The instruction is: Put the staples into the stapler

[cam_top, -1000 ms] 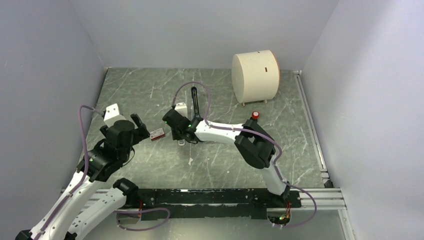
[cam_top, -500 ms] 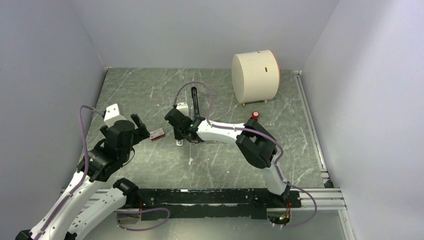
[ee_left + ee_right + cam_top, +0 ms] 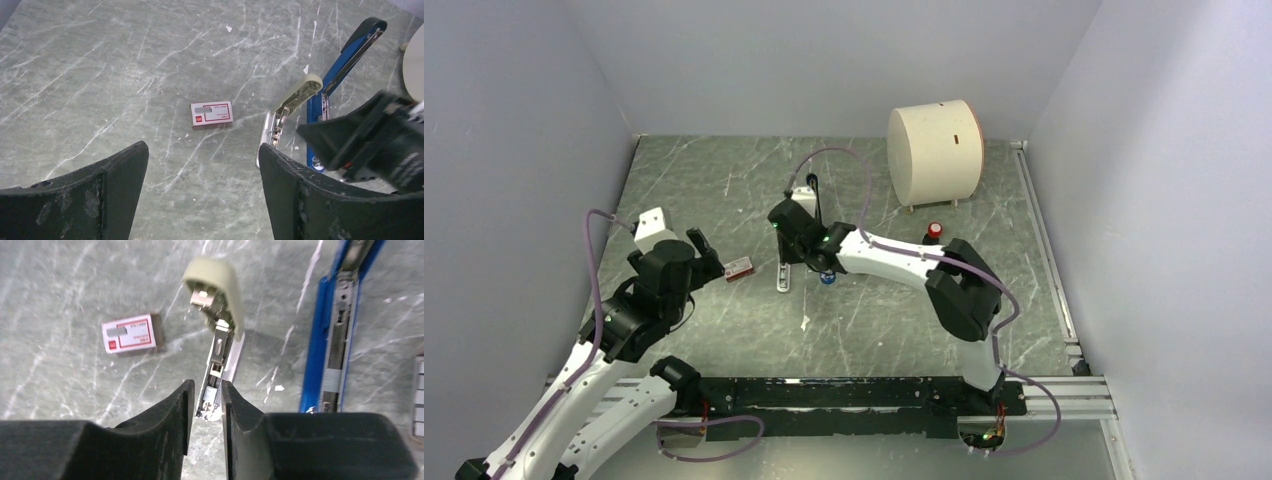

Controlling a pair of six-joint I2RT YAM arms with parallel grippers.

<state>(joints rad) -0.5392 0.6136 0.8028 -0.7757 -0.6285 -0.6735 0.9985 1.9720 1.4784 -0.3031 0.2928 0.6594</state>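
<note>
We see the right gripper with its two dark fingers nearly together, a thin slit showing between them and nothing held. Just beyond its fingertips in the wrist view lies the bare end of an opened stapler with a beige top arm. To the right of that stapler, with a band of table between them, lies another stapler. It is opened out, with grey metal parts along its blue body and its black arm reaching toward the far side. Left of the first stapler a small red and white box sits flat on the table. Farther left, the left gripper is spread wide and empty, facing the box. At the far right stands a cream drum, with a little red-topped thing on its near side.
</note>
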